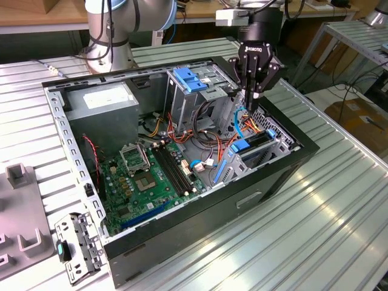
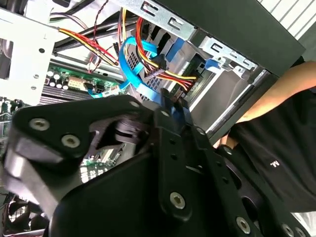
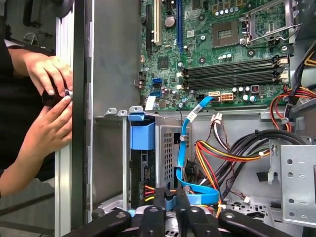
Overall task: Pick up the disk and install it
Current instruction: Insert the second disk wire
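Note:
The disk (image 1: 257,140) lies slid into the lower drive cage at the exterior view's right of the open computer case (image 1: 285,176), with blue rails along its sides. In the first wrist view its rear edge (image 3: 143,170) stands in the cage below a blue tab. My gripper (image 1: 252,100) hangs just above and behind the cage. Its fingers are shut on the plug end of a blue flat data cable (image 3: 197,195). In the second wrist view the gripper (image 2: 174,109) holds that blue plug close to the disk's connector end, beside the red, yellow and black power plug (image 2: 165,74).
A person's hands (image 3: 52,101) hold a small black object beyond the case, away from my gripper. The upper drive cage with a blue latch (image 1: 191,80), cable bundles, motherboard (image 1: 145,179) and grey power supply (image 1: 100,103) crowd the case.

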You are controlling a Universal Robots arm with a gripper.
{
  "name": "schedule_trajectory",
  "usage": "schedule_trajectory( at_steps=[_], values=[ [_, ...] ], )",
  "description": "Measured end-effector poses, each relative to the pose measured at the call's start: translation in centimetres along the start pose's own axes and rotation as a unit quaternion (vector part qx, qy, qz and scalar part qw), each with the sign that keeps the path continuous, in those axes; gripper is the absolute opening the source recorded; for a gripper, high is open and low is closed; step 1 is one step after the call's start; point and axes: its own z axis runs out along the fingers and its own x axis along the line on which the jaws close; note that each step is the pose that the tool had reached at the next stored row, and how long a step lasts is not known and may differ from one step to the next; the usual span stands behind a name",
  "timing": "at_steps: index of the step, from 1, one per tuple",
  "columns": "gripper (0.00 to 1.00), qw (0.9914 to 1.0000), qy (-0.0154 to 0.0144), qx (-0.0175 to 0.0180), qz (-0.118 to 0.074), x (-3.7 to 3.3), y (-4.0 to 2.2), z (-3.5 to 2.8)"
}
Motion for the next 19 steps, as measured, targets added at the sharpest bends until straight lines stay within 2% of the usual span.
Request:
schedule_trajectory(
  at_steps=[3, 6, 7, 10, 16, 18, 19],
  values=[
    [0.16, 1.0, -0.0002, 0.0001, 0.0, 0.13, -0.01, 0.09],
    [0.16, 0.99999, -0.002, 0.0035, 0.0, 0.78, 0.01, 0.43],
    [0.16, 0.99998, -0.0026, 0.0061, 0.0, 0.96, 0.11, 0.55],
    [0.16, 0.99995, -0.0062, 0.0081, -0.002, 1.07, 0.46, 0.75],
    [0.16, 0.99991, -0.0095, 0.009, -0.003, 1.12, 1.89, 1.08],
    [0.16, 0.9999, -0.0103, 0.0093, -0.004, 1.13, 2.81, 1.25],
    [0.16, 0.99989, -0.0104, 0.0096, -0.004, 1.13, 3.04, 1.27]
  ],
)
